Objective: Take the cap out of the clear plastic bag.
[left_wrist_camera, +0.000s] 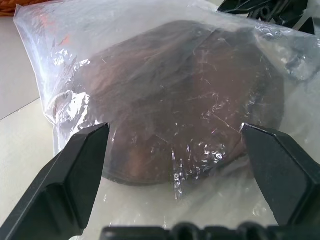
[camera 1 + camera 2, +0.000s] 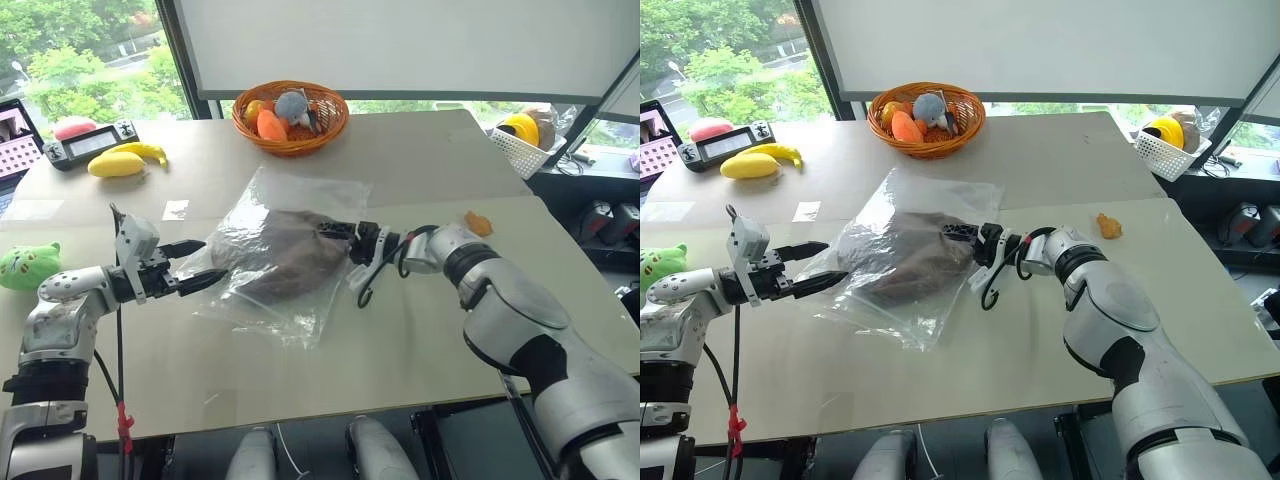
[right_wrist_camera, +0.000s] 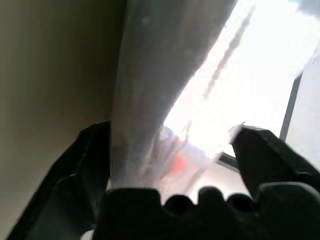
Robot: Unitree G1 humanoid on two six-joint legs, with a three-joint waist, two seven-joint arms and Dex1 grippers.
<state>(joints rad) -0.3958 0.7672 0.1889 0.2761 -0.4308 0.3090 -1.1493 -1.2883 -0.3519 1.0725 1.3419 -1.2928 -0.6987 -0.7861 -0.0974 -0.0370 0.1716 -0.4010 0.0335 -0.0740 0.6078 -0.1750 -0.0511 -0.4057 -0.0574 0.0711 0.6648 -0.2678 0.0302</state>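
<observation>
Both grippers are standing spread at opposite ends of the bagged cap.

The cap (image 2: 285,255) is lying inside the clear plastic bag (image 2: 300,200) on the table (image 2: 420,170), directly between the two grippers. The left gripper (image 2: 200,265) is hovering with its fingers wide apart just beside the bag's near end, gripping nothing. The right gripper (image 2: 962,240) is pushing into the bag's opposite end, fingers apart with plastic film lying between them.
</observation>
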